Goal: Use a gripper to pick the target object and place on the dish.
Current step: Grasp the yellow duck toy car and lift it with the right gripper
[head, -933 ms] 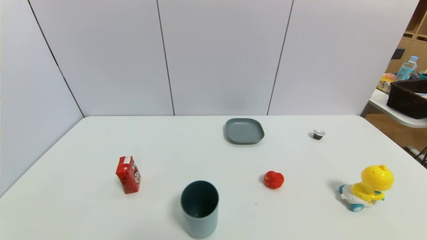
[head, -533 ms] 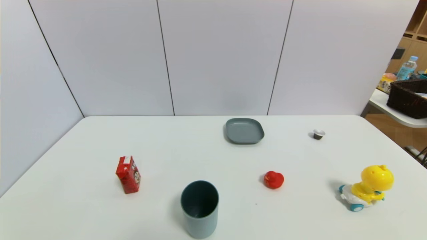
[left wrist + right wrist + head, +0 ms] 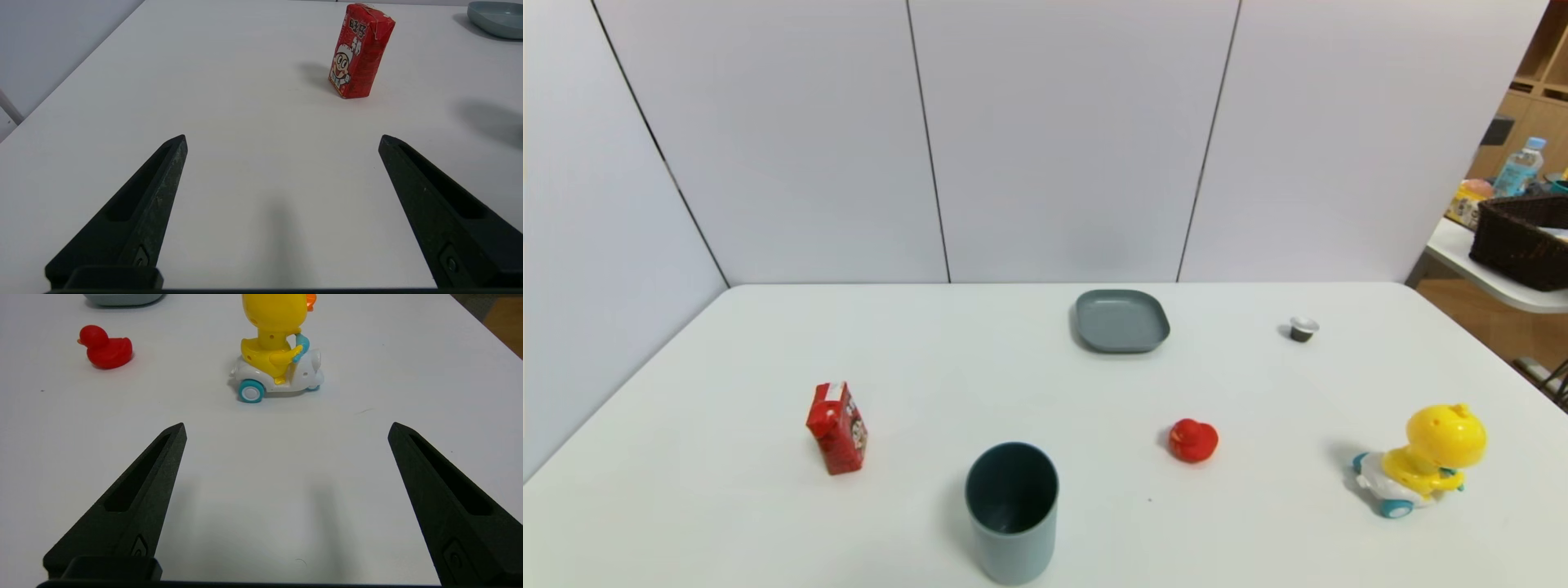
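The target object (image 3: 1421,461), a yellow big-headed figure on a white scooter with blue wheels, stands near the table's right edge. It also stands ahead of my right gripper (image 3: 286,428), whose jaws are open and empty over bare table; the target object (image 3: 276,355) is well beyond the fingertips. The dish (image 3: 1121,320), a flat grey-blue plate, lies empty at the back centre. My left gripper (image 3: 282,139) hangs open and empty low over the table's left side. Neither arm shows in the head view.
A red rubber duck (image 3: 1192,440) sits between the toy and a tall grey-blue cup (image 3: 1011,510) at the front. A red drink carton (image 3: 836,428) stands on the left, and a small dark capsule (image 3: 1303,328) at the back right. White walls bound the table.
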`<action>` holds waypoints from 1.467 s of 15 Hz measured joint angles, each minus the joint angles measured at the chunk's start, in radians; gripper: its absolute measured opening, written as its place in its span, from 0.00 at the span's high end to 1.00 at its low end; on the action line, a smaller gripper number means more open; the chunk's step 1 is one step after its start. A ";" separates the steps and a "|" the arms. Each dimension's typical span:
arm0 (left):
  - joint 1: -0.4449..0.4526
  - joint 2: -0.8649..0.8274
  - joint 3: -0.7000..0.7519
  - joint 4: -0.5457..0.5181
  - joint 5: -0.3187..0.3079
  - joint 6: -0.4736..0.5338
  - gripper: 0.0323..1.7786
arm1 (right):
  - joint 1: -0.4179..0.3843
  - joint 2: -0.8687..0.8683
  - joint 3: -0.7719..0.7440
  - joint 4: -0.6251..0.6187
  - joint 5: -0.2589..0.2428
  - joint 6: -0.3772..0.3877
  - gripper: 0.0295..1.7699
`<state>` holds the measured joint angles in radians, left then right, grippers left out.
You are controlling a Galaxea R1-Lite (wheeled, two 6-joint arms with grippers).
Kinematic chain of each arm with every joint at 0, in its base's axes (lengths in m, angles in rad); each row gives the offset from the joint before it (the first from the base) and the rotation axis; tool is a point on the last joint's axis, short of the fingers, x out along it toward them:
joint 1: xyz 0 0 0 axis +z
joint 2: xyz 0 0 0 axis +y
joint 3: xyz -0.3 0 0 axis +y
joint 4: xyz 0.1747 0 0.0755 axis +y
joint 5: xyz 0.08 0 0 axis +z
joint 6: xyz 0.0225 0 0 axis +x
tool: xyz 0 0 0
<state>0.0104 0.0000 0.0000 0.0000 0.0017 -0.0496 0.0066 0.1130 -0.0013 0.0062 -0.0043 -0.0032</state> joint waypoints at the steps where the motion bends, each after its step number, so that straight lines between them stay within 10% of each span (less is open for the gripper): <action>1: 0.000 0.000 0.000 0.000 0.000 0.000 0.05 | 0.001 0.014 0.000 0.000 0.001 -0.003 0.03; 22: 0.000 0.000 0.000 0.000 0.000 0.000 0.05 | 0.040 0.419 -0.023 -0.241 -0.016 -0.014 0.03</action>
<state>0.0104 0.0000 0.0000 0.0000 0.0013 -0.0496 0.0466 0.5323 -0.0238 -0.2351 -0.0200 -0.0177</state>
